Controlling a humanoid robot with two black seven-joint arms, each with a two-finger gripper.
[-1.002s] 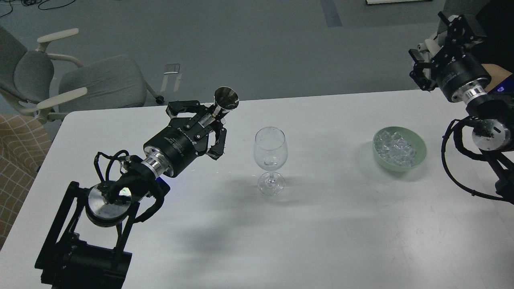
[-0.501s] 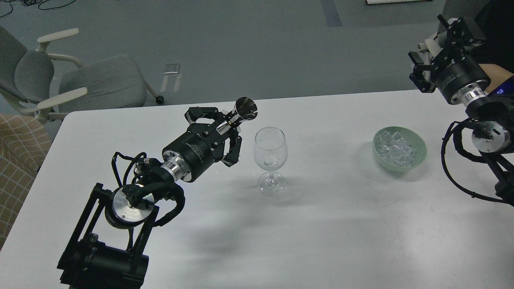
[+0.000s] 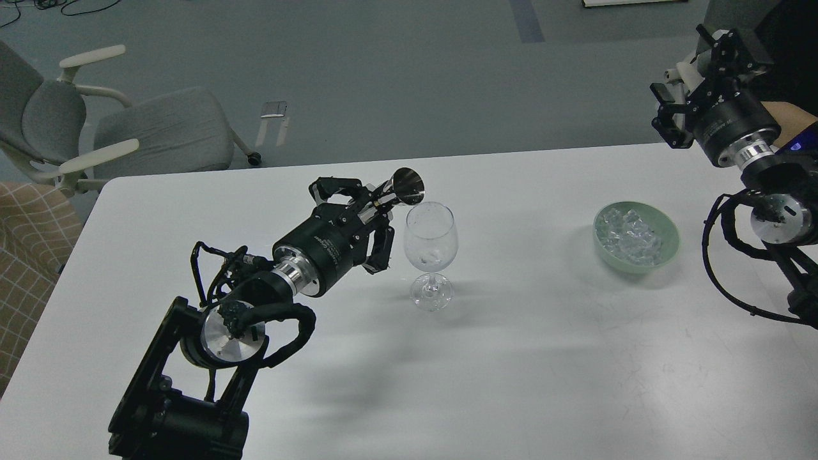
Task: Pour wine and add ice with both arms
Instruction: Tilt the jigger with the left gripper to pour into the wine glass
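Observation:
A clear wine glass (image 3: 431, 249) stands upright near the middle of the white table (image 3: 524, 370). My left gripper (image 3: 369, 203) is shut on a shiny metal jigger (image 3: 402, 188), tilted with its mouth right by the glass's left rim. A pale green bowl (image 3: 664, 246) at the right holds several clear ice lumps (image 3: 629, 233). My right gripper (image 3: 679, 96) is raised above the table's far right corner, well apart from the bowl; a white piece shows at its fingers, and I cannot tell whether they are shut.
A grey office chair (image 3: 128, 131) stands on the floor beyond the table's far left corner. A checked fabric surface (image 3: 29, 255) lies past the table's left edge.
My left arm has carried the jigger rightward and tipped it further, from well left of the glass to its rim. The right arm has barely moved.

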